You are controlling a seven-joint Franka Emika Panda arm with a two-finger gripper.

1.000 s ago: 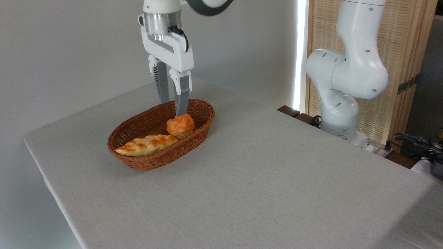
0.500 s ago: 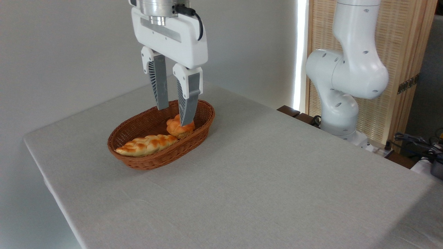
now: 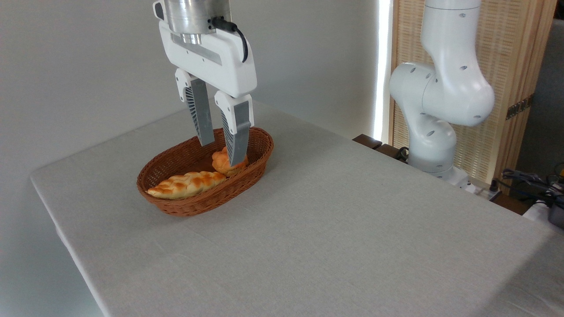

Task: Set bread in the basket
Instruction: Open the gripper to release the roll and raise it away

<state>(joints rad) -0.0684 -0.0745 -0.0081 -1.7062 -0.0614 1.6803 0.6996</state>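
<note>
on the grey table your gripper is lifting off empty, fingers parted, leaving the bread resting in the basket, so you're finishing.

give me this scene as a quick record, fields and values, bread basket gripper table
bread: small round orange-golden bun, lying in the basket, partly hidden by a finger
basket: oval brown wicker, on the table toward the left
other item: long braided loaf in the basket, its end next to the bun
gripper: open, above the basket, holding nothing
table: grey cloth surface
task state: bun appears placed
</note>
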